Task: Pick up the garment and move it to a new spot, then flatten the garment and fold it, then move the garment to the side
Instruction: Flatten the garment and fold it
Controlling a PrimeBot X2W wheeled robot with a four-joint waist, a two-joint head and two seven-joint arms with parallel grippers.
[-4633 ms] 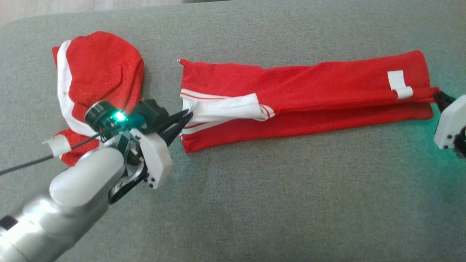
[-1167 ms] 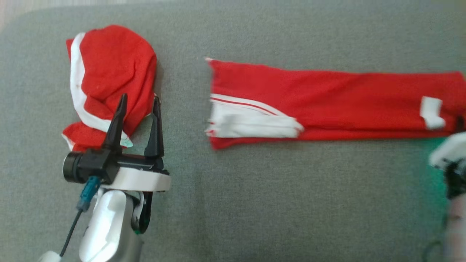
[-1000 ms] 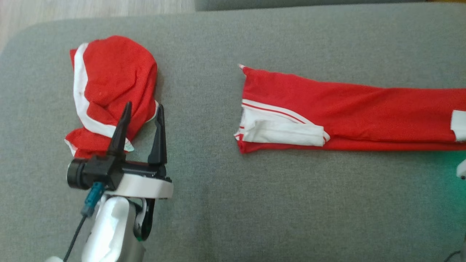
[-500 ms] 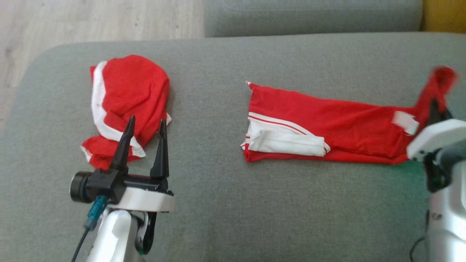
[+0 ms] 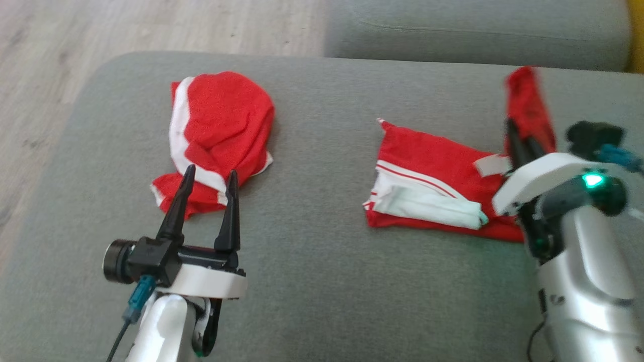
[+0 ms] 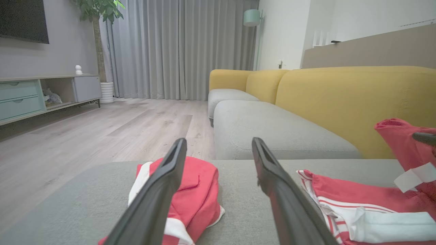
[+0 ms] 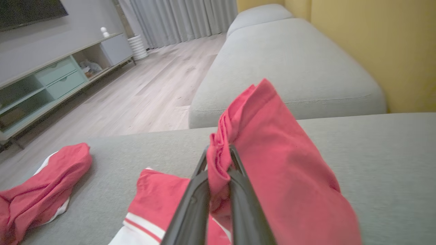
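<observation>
A home living room: a yellow-and-grey sofa (image 6: 340, 102), full-length grey curtains (image 6: 170, 47), a low media cabinet (image 6: 41, 95), a potted plant (image 6: 98, 10), pale wood flooring (image 6: 102, 136).

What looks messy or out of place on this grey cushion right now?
The crumpled red garment by the open left gripper lies in a bunched heap, not flat. The second red garment is neater, with one end raised in the shut right gripper. Nothing looks torn or spilled.

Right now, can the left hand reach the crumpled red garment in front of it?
Probably yes: the left hand is open and aimed at the crumpled garment, with nothing lying between them on the cushion.
</observation>
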